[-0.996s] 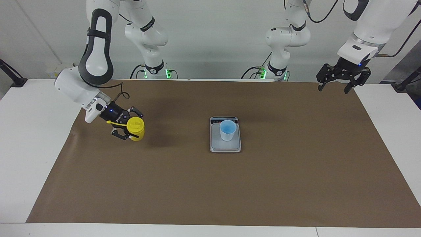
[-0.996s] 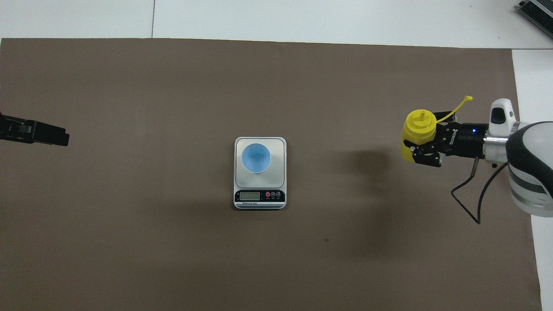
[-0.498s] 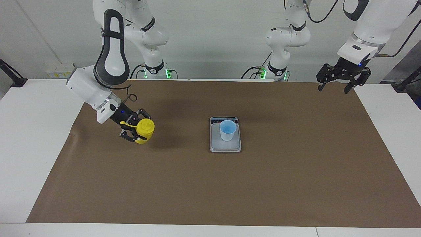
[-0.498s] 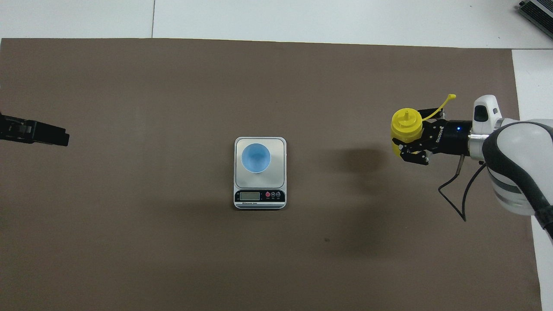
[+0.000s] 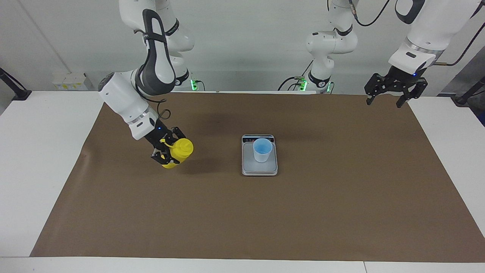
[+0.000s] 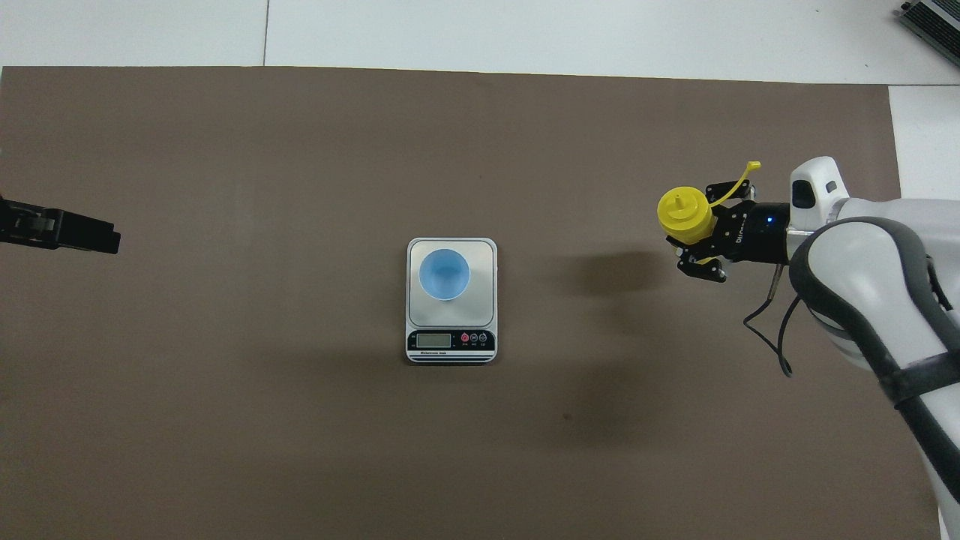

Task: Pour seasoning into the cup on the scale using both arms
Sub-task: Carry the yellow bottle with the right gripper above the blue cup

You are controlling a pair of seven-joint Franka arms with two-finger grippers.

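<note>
The yellow seasoning bottle is held in my right gripper, which is shut on its body and carries it above the brown mat, tilted, toward the scale. Its tip-cap strap hangs loose. In the overhead view the bottle and right gripper are apart from the scale. The pale blue cup stands upright on the scale at the mat's middle; they also show in the overhead view, cup on scale. My left gripper waits open, raised over the mat's left side; it also shows in the overhead view.
A brown mat covers most of the white table. A grey device lies at the table's corner farthest from the robots, at the right arm's end.
My right gripper has carried the yellow bottle toward the scale and tilted it more. The left arm, the cup and the scale have not moved.
</note>
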